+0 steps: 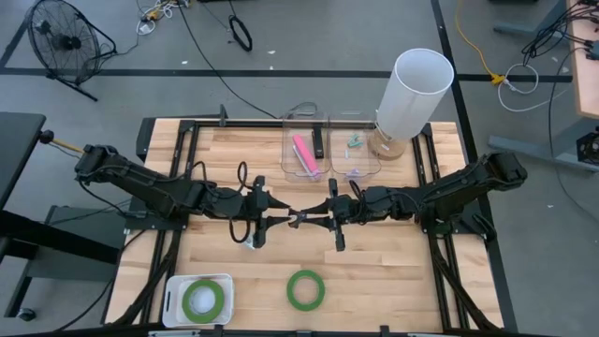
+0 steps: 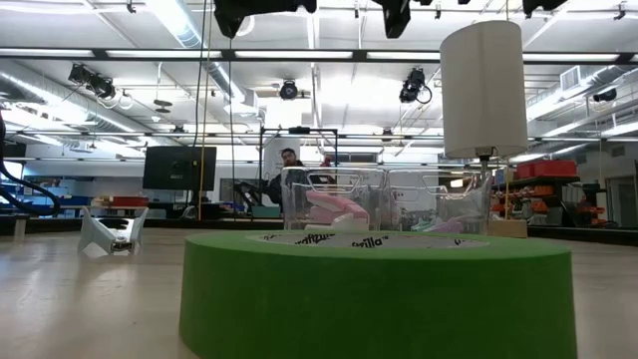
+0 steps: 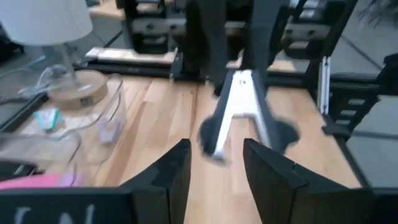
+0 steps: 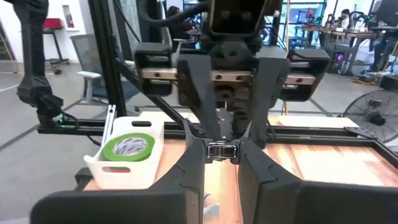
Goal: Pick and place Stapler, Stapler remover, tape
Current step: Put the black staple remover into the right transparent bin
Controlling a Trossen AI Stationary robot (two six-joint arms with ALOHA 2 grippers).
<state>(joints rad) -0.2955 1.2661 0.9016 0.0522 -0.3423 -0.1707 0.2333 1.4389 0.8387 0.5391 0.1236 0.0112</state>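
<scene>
Tool position: a pale V-shaped tool (image 1: 298, 218) hangs above the middle of the table (image 1: 393, 271), between the two grippers that meet there. The high view shows it only as a thin crossed shape. The left wrist view shows its form: the narrow end sits up in the right gripper (image 1: 323, 217), and the two legs spread toward the left gripper (image 3: 214, 162). Its long axis therefore runs across the table, along the line between the arms. The right wrist view shows only a small metal end (image 4: 222, 151), pinched between the closed right fingers.

The left gripper's fingers stand apart, with the tool just beyond them and nothing held.

One green tape roll (image 1: 305, 289) lies flat near the front edge and fills the low view. A second green tape roll (image 1: 203, 300) lies in a white tray (image 1: 173, 290) at the front left. A small white object (image 1: 251, 241) rests on the table beside the left gripper. Two clear bins (image 1: 304, 126) and a white lamp (image 1: 412, 94) stand at the back.
</scene>
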